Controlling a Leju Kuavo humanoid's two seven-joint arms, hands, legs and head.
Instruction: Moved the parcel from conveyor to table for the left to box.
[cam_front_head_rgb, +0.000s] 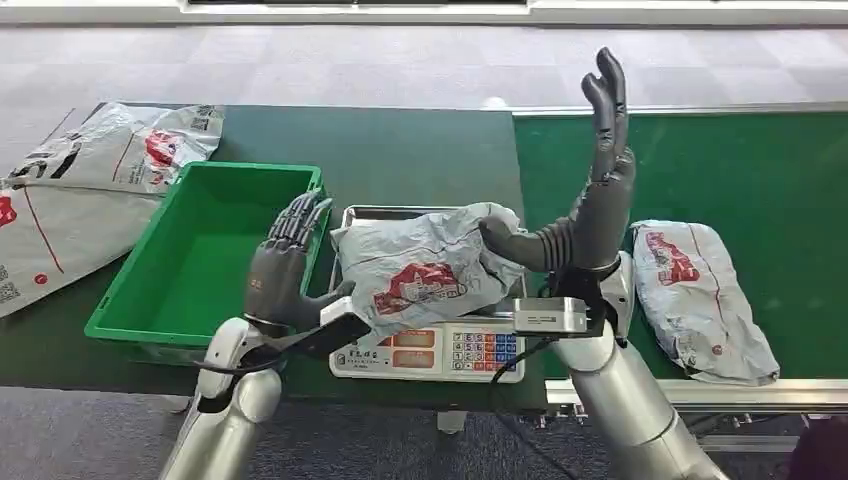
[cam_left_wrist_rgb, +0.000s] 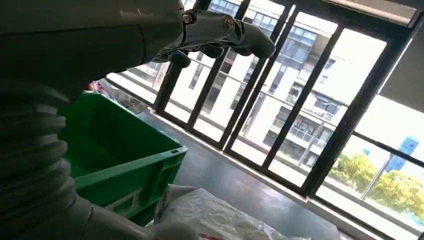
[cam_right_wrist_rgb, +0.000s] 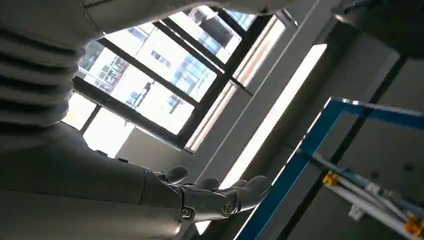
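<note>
Head view first: the grey parcel (cam_front_head_rgb: 425, 268) with its red print sits crumpled on the tray of the scale (cam_front_head_rgb: 430, 350), dead centre of the picture, on the dark green table (cam_front_head_rgb: 420, 155). The right hand (cam_front_head_rgb: 597, 195) stands upright at three o'clock of the parcel, fingers straight up and apart, thumb reaching toward the parcel's edge, and it grips nothing. The left hand (cam_front_head_rgb: 283, 262) is up at nine o'clock of the parcel, fingers loosely bent and spread, holding nothing, just beside the bag; whether it touches I cannot tell. Behind that hand is the green bin (cam_front_head_rgb: 150, 300), at nine o'clock of the scale. A second parcel (cam_front_head_rgb: 700, 295) lies on the green conveyor (cam_front_head_rgb: 720, 160), at three o'clock of the right hand. Flat grey mailers (cam_front_head_rgb: 90, 190) lie at ten o'clock, past the bin.

Over to the left wrist view: the left hand (cam_left_wrist_rgb: 220, 32) shows its thumb and curled dark fingers against tall windows (cam_left_wrist_rgb: 300, 100), nothing in it. The green bin (cam_left_wrist_rgb: 130, 160) sits to the right of the arm's ribbed cover, and the parcel (cam_left_wrist_rgb: 215, 215) is bunched up right against the bin's wall.

Right wrist view now: the right hand (cam_right_wrist_rgb: 210, 195) lies open toward the ceiling, fingers apart, empty, with windows (cam_right_wrist_rgb: 150, 75) and a blue frame (cam_right_wrist_rgb: 310, 145) beyond
</note>
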